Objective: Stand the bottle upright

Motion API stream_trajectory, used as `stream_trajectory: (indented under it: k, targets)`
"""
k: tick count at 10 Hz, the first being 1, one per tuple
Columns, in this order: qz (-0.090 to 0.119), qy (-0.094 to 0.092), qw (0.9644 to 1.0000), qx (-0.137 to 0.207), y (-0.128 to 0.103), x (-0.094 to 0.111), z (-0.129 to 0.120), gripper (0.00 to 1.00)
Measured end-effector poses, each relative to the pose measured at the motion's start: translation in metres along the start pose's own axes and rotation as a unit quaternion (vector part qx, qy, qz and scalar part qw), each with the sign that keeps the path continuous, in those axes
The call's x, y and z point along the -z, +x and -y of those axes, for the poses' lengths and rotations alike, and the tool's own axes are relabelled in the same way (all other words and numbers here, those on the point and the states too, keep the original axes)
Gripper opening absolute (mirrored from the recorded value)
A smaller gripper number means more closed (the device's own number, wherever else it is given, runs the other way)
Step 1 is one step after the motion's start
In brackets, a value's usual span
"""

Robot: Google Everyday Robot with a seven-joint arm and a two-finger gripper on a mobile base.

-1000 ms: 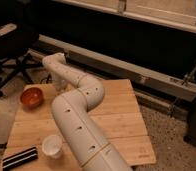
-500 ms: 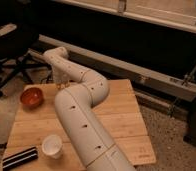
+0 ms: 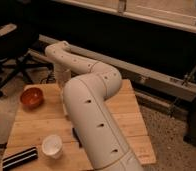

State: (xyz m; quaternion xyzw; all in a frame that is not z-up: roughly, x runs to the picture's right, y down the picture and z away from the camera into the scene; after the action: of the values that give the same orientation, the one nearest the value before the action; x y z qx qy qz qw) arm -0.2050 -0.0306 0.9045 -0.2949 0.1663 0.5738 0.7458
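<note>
My white arm (image 3: 93, 115) rises from the front of the wooden table (image 3: 126, 117) and bends back to the far left. My gripper (image 3: 62, 79) hangs down from the wrist over the table's far left edge and is partly open. It shows only as a pale upright shape, and I cannot tell whether anything is in it. The bottle is hidden; I cannot make it out apart from the gripper and the arm.
An orange bowl (image 3: 32, 97) sits at the table's left. A white cup (image 3: 52, 146) stands near the front left, with a dark striped flat object (image 3: 19, 157) beside it. An office chair (image 3: 11, 62) stands off the left side, and a metal rail (image 3: 156, 80) runs behind.
The elbow has swung right and up, and the forearm now reaches further back. The wrist and gripper stay over the table's far left edge.
</note>
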Motion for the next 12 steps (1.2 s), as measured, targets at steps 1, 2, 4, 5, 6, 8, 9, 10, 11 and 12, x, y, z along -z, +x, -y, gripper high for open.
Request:
stream_trajectory:
  k: [1, 2, 4, 5, 6, 8, 9, 10, 11, 12]
  targets:
    - [0.015, -0.003, 0.9999, 0.000, 0.006, 0.011, 0.001, 0.40]
    - [0.026, -0.005, 0.9997, 0.000, 0.013, 0.018, 0.001, 0.40]
    - [0.045, -0.009, 0.9989, 0.001, 0.029, 0.031, 0.002, 0.40]
    - [0.052, -0.011, 0.9986, 0.001, 0.034, 0.035, 0.002, 0.40]
    - [0.062, -0.012, 0.9980, 0.000, 0.040, 0.040, 0.002, 0.40]
    - [0.085, -0.012, 0.9963, -0.003, 0.049, 0.050, 0.003, 0.40]
    - [0.103, -0.011, 0.9946, -0.005, 0.052, 0.055, 0.003, 0.40]
    - [0.118, -0.008, 0.9929, -0.008, 0.054, 0.059, 0.003, 0.40]
    - [0.134, -0.006, 0.9909, -0.012, 0.056, 0.064, 0.004, 0.40]
    - [0.145, -0.004, 0.9894, -0.014, 0.058, 0.067, 0.004, 0.40]
